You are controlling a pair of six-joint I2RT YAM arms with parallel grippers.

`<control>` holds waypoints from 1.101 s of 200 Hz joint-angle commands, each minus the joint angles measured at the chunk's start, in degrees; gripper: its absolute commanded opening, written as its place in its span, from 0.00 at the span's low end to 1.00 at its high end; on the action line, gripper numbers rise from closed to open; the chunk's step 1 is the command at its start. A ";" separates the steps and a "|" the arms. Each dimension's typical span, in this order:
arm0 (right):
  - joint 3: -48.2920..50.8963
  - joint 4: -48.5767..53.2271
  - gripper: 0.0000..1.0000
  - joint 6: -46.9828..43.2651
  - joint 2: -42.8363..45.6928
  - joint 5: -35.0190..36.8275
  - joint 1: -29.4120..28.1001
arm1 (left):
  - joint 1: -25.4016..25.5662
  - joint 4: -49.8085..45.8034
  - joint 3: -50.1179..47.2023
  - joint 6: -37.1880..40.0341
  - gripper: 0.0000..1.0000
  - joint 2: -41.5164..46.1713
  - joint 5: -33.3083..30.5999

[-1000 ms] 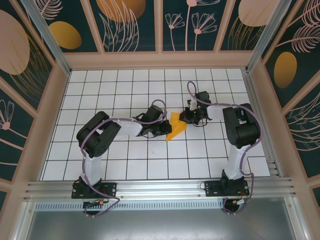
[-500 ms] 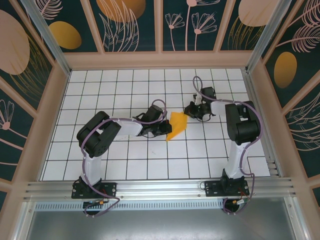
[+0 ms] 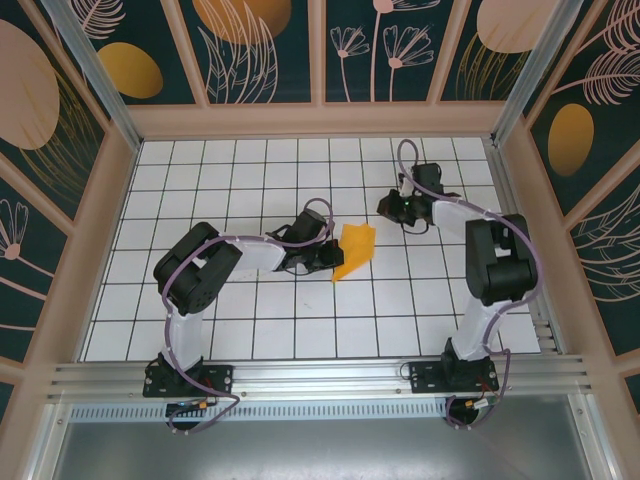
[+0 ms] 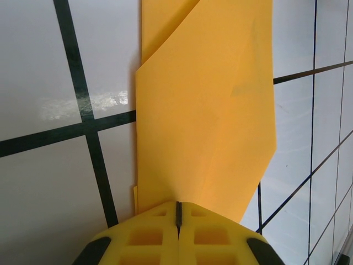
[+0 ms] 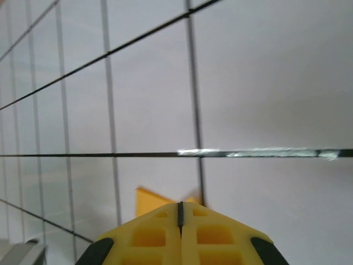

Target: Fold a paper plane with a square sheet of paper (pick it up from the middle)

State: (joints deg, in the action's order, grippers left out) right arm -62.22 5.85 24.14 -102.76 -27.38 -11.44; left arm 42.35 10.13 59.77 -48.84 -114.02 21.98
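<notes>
Right gripper [image 3: 389,207] has withdrawn from the sheet of paper [image 3: 353,251]. One second ago its tip met the sheet's right edge. It now stands apart from the sheet, nearer the far right corner of the table [image 3: 250,320]. The right arm [image 3: 495,265] has swung toward the right edge. The left gripper [image 3: 325,257] and the sheet have kept their places.

Sheet position: near the middle of the table, slightly toward the right edge, between the two grippers. The sheet is folded. It is broad at its far end and tapers to a point toward the near edge.

Left wrist view: the sheet [image 4: 209,127] shows at least two layers. An upper flap with a slanted edge lies over a lower layer that juts out at the far left. The right side ends in a blunt corner.

Left gripper [image 4: 177,205]: jaws closed, with the two yellow fingers [image 4: 220,237] meeting along a thin seam. The tip covers the sheet's near edge. The sheet's broad face lies flat ahead of the fingers, not edge-on in the seam. Whether the tip presses on the sheet cannot be told.

Right gripper [image 5: 180,205]: jaws closed on a thin seam, holding nothing. It hangs over bare white tiles. A small corner of the sheet [image 5: 150,199] shows just past the left finger.
</notes>
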 commanded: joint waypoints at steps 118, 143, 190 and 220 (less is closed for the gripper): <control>9.45 -5.61 0.04 7.15 -3.47 -5.37 -11.52 | 0.19 -7.93 -0.09 0.47 0.08 -1.05 -2.38; 9.65 -4.33 0.04 6.75 -5.07 -3.46 -11.41 | 0.15 -7.85 1.09 0.65 0.10 -0.03 -2.15; 11.11 -3.98 0.03 7.15 -6.32 -1.89 -11.19 | 0.17 -5.49 4.34 1.00 0.22 3.88 -0.98; 11.37 -4.00 0.03 7.41 -6.48 -1.30 -11.06 | 0.13 -4.95 4.83 0.98 0.23 3.74 -1.06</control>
State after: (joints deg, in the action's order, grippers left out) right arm -52.75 0.45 30.85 -106.32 -31.64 -22.81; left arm 42.35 5.76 63.07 -48.60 -111.77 21.54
